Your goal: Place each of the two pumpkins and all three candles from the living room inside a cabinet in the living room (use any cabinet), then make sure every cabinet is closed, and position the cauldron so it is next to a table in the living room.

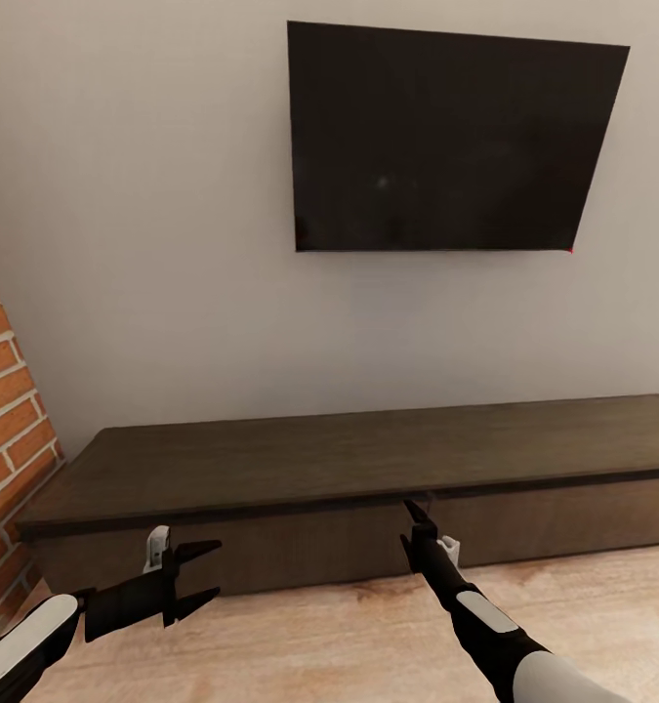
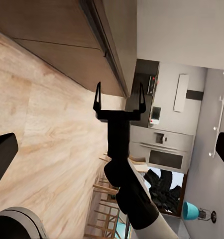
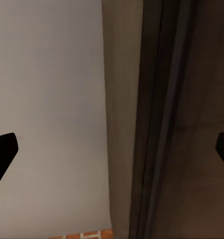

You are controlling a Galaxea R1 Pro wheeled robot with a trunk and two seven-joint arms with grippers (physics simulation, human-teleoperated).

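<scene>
the cabinet (image 1: 368, 469) runs long and low along the grey wall, dark brown wood with a flat bare top and plain handleless drawer fronts, every front flush with the ones beside it as far as i can see from here. a black television (image 1: 446, 142) hangs on the wall above it, and a strip of red brick wall (image 1: 7, 430) closes off the cabinet's left end. the floor (image 1: 349, 635) in front is pale wood plank. the left end effector (image 1: 204, 571) hangs just in front of the left drawer front, turned sideways, its two black fingers spread wide apart with nothing between them. the right end effector (image 1: 414, 515) reaches up to the upper edge of the drawer fronts, right under the lip of the top near the seam between two fronts; from the head view it is edge-on, but in the left wrist view the right end effector (image 2: 119, 99) shows clearly with both fingers parted and empty, tips close to the underside of the cabinet (image 2: 67, 45) lip. in the right wrist view the cabinet (image 3: 181, 124) edge sits very close between the spread fingertips (image 3: 2, 149). i cannot tell whether the tips actually touch the wood. past the right arm in the left wrist view, a kitchen with a white oven (image 2: 164, 149) lies well off.
</scene>
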